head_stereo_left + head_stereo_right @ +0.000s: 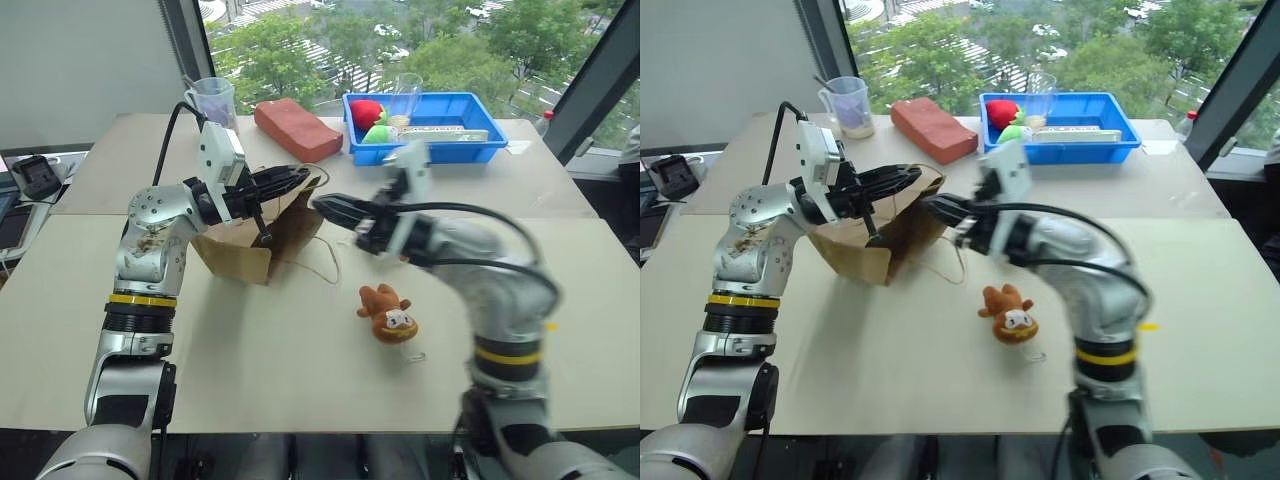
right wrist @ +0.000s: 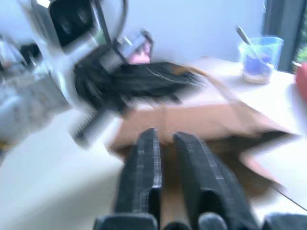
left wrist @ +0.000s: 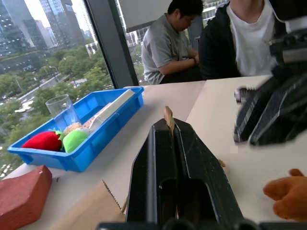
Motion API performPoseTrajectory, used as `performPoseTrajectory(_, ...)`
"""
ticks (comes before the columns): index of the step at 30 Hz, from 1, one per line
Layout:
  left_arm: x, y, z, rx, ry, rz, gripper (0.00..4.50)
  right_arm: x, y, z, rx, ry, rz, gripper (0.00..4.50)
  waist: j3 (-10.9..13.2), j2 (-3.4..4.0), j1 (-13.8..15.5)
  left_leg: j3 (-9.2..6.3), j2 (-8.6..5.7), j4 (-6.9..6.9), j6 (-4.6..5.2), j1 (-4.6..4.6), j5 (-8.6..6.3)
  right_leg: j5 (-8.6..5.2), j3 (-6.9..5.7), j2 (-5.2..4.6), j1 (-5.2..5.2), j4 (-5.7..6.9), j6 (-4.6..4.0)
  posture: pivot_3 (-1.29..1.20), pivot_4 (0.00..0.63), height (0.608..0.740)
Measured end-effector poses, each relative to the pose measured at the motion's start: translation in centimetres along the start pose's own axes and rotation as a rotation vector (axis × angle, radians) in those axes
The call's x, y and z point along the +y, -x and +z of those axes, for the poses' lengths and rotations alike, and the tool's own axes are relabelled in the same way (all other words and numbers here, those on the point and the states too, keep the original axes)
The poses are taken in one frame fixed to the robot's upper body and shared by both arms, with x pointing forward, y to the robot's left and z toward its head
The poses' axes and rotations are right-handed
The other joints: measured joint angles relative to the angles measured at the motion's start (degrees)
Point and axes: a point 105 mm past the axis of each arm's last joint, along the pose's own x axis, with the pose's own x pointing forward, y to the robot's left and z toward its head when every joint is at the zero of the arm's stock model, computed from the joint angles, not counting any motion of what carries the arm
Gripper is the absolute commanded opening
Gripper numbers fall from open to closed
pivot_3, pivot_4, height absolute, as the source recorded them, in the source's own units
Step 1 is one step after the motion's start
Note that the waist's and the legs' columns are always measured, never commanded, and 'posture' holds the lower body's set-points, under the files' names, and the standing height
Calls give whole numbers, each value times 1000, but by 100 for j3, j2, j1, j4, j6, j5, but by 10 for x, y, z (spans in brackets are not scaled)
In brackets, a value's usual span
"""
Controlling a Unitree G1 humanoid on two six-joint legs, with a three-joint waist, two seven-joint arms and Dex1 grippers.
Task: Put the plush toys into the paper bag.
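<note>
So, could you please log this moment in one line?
left gripper: shut on paper bag handle | right gripper: empty | monkey: on table

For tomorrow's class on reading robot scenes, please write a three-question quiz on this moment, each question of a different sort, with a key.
1. True or false: the brown monkey toy already lies inside the paper bag.
2. What does the left gripper pinch? A) the bag's handle B) the monkey C) the plastic cup
3. Fill in: the red and green round items sit in the blue ____.

Key
1. False: the monkey lies on the table, in front of the right gripper and clear of the bag.
2. A: its fingers are shut on the handle at the bag's mouth.
3. tray
</note>
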Motion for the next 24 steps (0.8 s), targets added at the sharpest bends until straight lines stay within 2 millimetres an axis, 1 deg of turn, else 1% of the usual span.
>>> performPoseTrajectory(1,-3,3,2,10,13,-26,0,-6,12,-14,70,4,-20,2270,0,0,13,1,-1,-2,2,-1,-1,-2,0,0,0,-2,2,0,150,740)
performPoseTrajectory(2,-7,6,3,20,26,-57,0,-10,25,-30,141,-3,-34,2606,0,0,13,4,0,-2,3,-3,-2,-2,1,1,-1,-3,3,0,150,740)
performPoseTrajectory(4,-15,9,3,48,38,-109,0,-12,46,-56,257,-13,-30,3287,0,0,10,8,1,-2,4,-4,-2,-4,4,1,-2,-4,5,0,150,740)
performPoseTrajectory(5,-18,9,2,54,50,-130,0,-12,54,-65,296,-10,-26,3610,0,0,11,11,1,-1,4,-4,-2,-4,6,1,-1,-4,5,0,150,740)
performPoseTrajectory(6,-22,9,1,59,61,-153,0,-12,61,-72,326,2,-21,3998,0,0,5,14,1,4,4,-4,-2,-4,8,1,-1,-4,5,0,150,740)
performPoseTrajectory(7,-26,8,0,60,69,-176,0,-12,68,-77,350,18,-19,4286,1,-1,-8,19,2,10,4,-4,-2,-4,13,2,1,-12,5,0,150,740)
performPoseTrajectory(9,-30,7,0,63,77,-201,0,-10,75,-84,381,30,3,4286,2,-2,-16,22,6,10,4,-1,-2,-3,17,6,8,-50,4,0,150,740)
performPoseTrajectory(10,-31,7,0,63,75,-206,0,-7,76,-89,398,31,24,4286,2,-2,-15,21,10,12,4,2,-2,-2,16,9,12,-49,2,0,150,740)
performPoseTrajectory(14,-31,7,0,63,73,-209,0,5,71,-114,437,-37,75,4286,3,-4,1,20,28,9,6,55,-3,-2,12,13,75,-62,2,0,150,740)
performPoseTrajectory(18,-31,7,0,63,73,-204,0,4,70,-141,487,-77,63,4286,3,-4,40,19,25,11,9,54,-5,-2,12,11,78,-66,2,0,150,740)
performPoseTrajectory(20,-31,7,0,63,70,-202,0,2,70,-147,501,-64,56,4286,3,-4,56,19,25,11,9,52,-5,-2,13,10,76,-66,2,0,150,740)
performPoseTrajectory(23,-29,6,0,63,68,-191,0,-1,69,-148,497,-22,46,3462,3,-4,52,19,26,11,9,53,-5,-2,13,11,76,-67,2,0,150,740)
performPoseTrajectory(24,-29,6,0,63,68,-188,0,-3,70,-148,496,-12,40,3067,3,-4,52,19,26,11,9,53,-5,-2,13,11,77,-67,2,0,150,740)
